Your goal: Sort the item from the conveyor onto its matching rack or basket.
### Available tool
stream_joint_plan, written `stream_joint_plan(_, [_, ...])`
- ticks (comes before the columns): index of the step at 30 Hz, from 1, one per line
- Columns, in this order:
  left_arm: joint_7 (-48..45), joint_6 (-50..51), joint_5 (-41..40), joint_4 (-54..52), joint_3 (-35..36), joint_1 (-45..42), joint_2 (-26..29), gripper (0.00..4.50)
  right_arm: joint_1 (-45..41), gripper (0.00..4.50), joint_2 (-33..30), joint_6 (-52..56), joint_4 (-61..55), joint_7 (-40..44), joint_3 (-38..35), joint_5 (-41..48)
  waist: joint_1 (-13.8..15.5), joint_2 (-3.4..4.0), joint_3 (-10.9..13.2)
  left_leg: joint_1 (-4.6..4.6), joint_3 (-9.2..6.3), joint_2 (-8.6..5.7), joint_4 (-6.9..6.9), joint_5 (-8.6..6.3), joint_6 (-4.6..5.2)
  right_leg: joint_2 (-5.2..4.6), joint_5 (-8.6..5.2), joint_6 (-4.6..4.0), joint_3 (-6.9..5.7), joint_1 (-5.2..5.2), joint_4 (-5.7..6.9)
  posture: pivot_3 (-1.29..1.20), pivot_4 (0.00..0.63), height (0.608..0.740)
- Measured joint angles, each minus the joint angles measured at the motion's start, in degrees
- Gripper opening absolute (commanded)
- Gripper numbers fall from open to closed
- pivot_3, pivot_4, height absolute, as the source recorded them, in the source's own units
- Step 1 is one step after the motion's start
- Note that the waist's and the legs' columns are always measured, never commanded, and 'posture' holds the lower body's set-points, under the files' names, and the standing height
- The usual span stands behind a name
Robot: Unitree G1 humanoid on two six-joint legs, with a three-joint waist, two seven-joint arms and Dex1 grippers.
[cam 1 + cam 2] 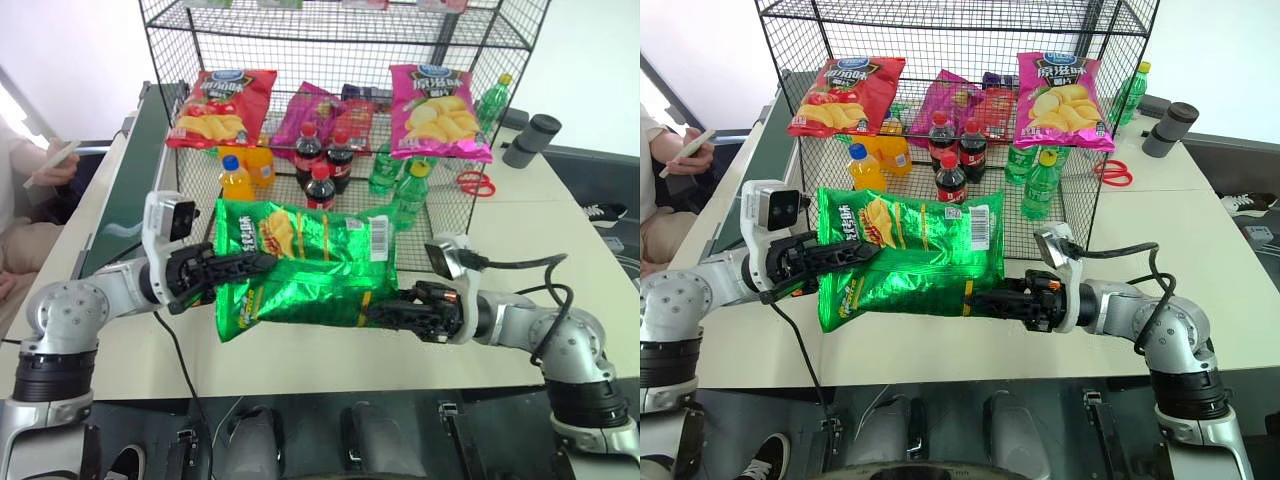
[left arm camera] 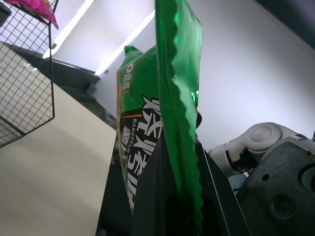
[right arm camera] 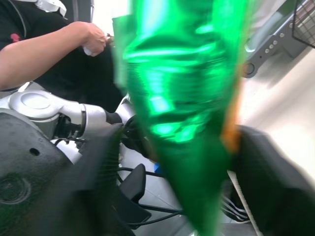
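- White walls stand behind a pale table (image 1: 560,250), and we see a person (image 1: 25,190) seated at the far left beside the conveyor (image 1: 140,170).
- We hold the green bag (image 1: 300,270) up above the near part of the table, in front of the rack (image 1: 170,60), with its back toward us.
- Our left gripper (image 1: 245,265) is clamped on the bag's left edge; in the left wrist view the crimped seam runs between its fingers.
- Our right gripper (image 1: 385,310) reaches in at the bag's lower right corner; in the right wrist view the bag sits between its fingers (image 3: 266,167), but we cannot tell whether they pinch it.
- On the rack's shelf a red bag (image 1: 220,105) leans at the left and a pink bag (image 1: 438,110) at the right, with a purple bag (image 1: 310,110) between.
- Cola bottles (image 1: 322,165), an orange bottle (image 1: 237,180) and green bottles (image 1: 400,180) stand in the rack behind the green bag.
- Red scissors (image 1: 477,182) lie on the table right of the rack, and a dark cylinder (image 1: 532,140) lies farther back.
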Motion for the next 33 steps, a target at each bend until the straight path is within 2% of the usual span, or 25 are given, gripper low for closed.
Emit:
stream_joint_plan(2, [-0.3, 0.0, 1.1, 0.0, 0.0, 0.3, 0.1, 0.00, -0.5, 0.46, 0.0, -0.2, 0.1, 0.3, 0.1, -0.5, 0.0, 0.00, 0.0, 0.00, 0.00, 0.00, 0.00, 0.00, 0.00, 0.00, 0.00, 0.00, 0.00, 0.00, 0.00, 0.00, 0.150, 0.740])
stream_joint_plan(3, [-0.5, -0.1, 1.5, 0.0, 0.0, 0.3, 0.1, 0.00, -0.7, 0.20, 0.0, -0.5, 0.1, 0.6, 0.3, -0.9, 0.0, 0.00, 0.0, 0.00, -0.01, 0.00, 0.00, 0.00, 0.00, 0.00, 0.00, 0.00, 0.00, 0.00, 0.00, 0.00, 0.150, 0.740])
stream_joint_plan(5, [-1.0, -0.9, 2.9, 0.0, 0.0, 0.4, 0.1, 0.00, -0.7, 0.18, 0.0, -1.2, 0.1, 0.8, 0.6, -1.7, 0.0, 0.00, 0.0, 0.00, -0.01, 0.00, 0.00, 0.00, 0.00, 0.00, 0.00, 0.00, 0.00, 0.00, 0.00, 0.00, 0.150, 0.740])
stream_joint_plan(7, [-0.7, -2.9, 5.6, 0.1, 0.0, 0.5, 0.1, 0.54, -0.7, 0.18, 0.0, -2.0, 0.1, 1.0, 1.0, -2.6, 0.0, 0.00, 0.0, -0.01, -0.01, 0.00, 0.00, 0.00, 0.00, -0.01, 0.00, 0.00, 0.00, 0.00, -0.01, 0.00, 0.150, 0.740])
stream_joint_plan(8, [0.1, -4.2, 7.2, 0.7, 0.1, 0.5, 0.1, 0.84, -0.7, 0.18, 0.0, -2.4, 0.4, 1.1, 1.1, -3.1, 0.0, 0.00, 0.0, 0.00, -0.01, 0.00, 0.00, 0.00, 0.00, -0.01, 0.00, 0.00, 0.00, 0.00, -0.01, 0.00, 0.150, 0.740])
stream_joint_plan(15, [1.4, -5.7, 10.6, 3.1, 2.7, 2.0, 0.6, 4.26, -1.0, 0.18, -2.0, -9.5, 1.2, 2.6, 2.0, -11.7, 0.0, 0.00, 0.0, -0.02, 0.02, 0.00, -0.01, -0.01, 0.01, -0.01, 0.00, 0.01, 0.00, -0.04, -0.03, 0.00, 0.150, 0.740])
stream_joint_plan(16, [1.4, -6.0, 11.0, 3.1, 2.9, 2.9, 0.9, 4.50, -0.9, 0.18, -2.6, -11.2, 1.2, 3.0, 2.2, -13.7, -0.1, 0.01, 0.0, -0.02, 0.02, 0.00, -0.01, -0.01, 0.01, -0.02, 0.00, 0.01, 0.00, -0.04, -0.03, 0.00, 0.150, 0.740])
stream_joint_plan(23, [3.4, -13.5, 17.2, -0.1, 6.2, 10.2, 1.2, 4.50, -2.1, 0.18, -7.4, -29.2, -5.4, 1.5, 2.7, -30.9, 0.0, 0.03, 0.0, -0.04, 0.04, 0.01, -0.03, -0.01, 0.01, -0.05, -0.01, 0.00, 0.00, -0.08, -0.03, 0.00, 0.150, 0.740])
stream_joint_plan(27, [7.7, -17.9, 18.7, -1.2, 9.4, 11.4, -1.9, 4.50, -8.3, 0.18, -4.9, -38.1, -8.1, -3.4, 2.9, -38.4, -0.1, 0.04, 0.0, -0.03, 0.04, 0.01, -0.02, 0.00, -0.01, -0.05, 0.00, 0.00, 0.01, -0.09, -0.01, 0.00, 0.150, 0.740])
stream_joint_plan(30, [12.0, -23.0, 22.8, -2.8, 10.0, 12.0, -4.6, 4.50, -15.5, 0.18, -4.1, -51.8, -5.8, -10.1, 4.2, -51.8, -0.1, 0.03, 0.0, -0.03, 0.07, 0.00, -0.01, 0.01, -0.01, -0.06, -0.01, -0.01, 0.02, -0.09, -0.03, 0.00, 0.150, 0.740])
stream_joint_plan(33, [15.2, -29.0, 27.9, -5.3, 9.6, 13.3, -7.3, 4.50, -19.1, 0.18, -4.0, -64.0, 0.2, -17.3, 5.7, -64.5, 0.2, -0.02, 0.0, -0.06, 0.11, -0.03, -0.01, 0.01, -0.02, -0.12, -0.01, -0.01, 0.02, -0.07, -0.07, 0.00, 0.150, 0.740])
